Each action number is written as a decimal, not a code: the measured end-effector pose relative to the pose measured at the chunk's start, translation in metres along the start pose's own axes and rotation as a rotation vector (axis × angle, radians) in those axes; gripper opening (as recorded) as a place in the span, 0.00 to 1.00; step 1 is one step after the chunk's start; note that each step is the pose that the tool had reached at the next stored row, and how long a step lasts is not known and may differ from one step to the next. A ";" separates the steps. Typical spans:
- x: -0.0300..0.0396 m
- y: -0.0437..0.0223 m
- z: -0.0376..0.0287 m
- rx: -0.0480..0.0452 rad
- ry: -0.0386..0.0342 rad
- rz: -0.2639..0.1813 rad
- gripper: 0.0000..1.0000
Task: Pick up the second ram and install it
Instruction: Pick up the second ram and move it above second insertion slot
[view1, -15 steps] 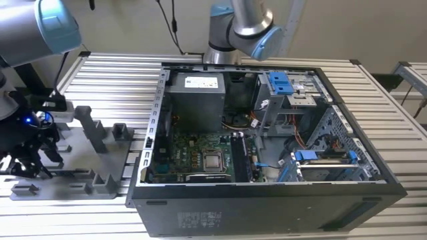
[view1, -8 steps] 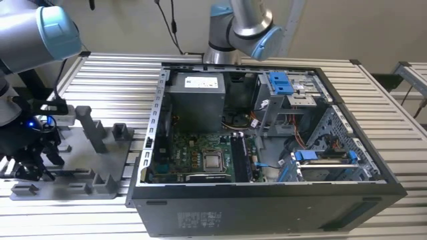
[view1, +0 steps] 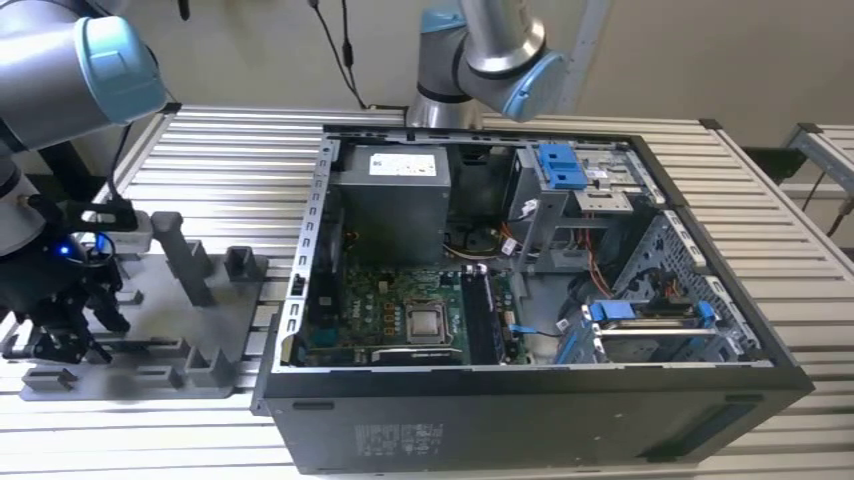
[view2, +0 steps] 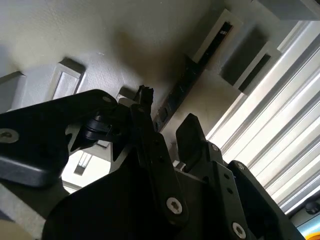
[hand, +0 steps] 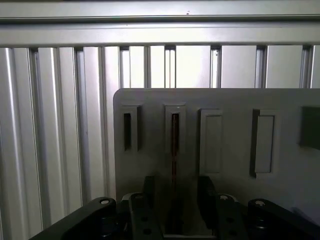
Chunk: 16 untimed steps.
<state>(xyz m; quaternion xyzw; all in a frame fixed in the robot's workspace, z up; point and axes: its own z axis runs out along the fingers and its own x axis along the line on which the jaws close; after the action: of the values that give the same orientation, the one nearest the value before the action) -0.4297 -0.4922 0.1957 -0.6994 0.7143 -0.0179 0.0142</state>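
The second ram (hand: 174, 145) stands on edge in a narrow slot of the grey holder tray (hand: 230, 100), showing as a thin dark strip. My gripper (hand: 175, 192) straddles it, open, one black finger (hand: 148, 187) on each side with a gap to the board. In the second wrist view the ram (view2: 187, 85) runs as a dark stick between the fingers of the gripper (view2: 167, 131). In the exterior view the gripper (view1: 60, 340) hangs low over the tray (view1: 200, 375) at the exterior view's left, beside the open computer case (view1: 534, 425).
The case lies open with its motherboard (view1: 394, 300), processor socket (view1: 427, 322) and memory slots (view1: 487, 310) exposed. A second arm (view1: 494, 50) stands behind the case. Upright grey posts (view1: 180, 255) rise from the tray. Everything rests on a ribbed metal table (view1: 227, 140).
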 end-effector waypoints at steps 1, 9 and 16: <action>0.0000 0.0000 0.0001 0.0000 0.0000 0.000 0.48; 0.0000 0.0000 0.0001 0.0001 0.0007 0.000 0.21; 0.0000 0.0000 0.0001 0.0001 0.0012 0.000 0.14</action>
<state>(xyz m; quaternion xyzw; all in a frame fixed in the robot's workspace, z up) -0.4297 -0.4922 0.1957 -0.6994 0.7143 -0.0184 0.0138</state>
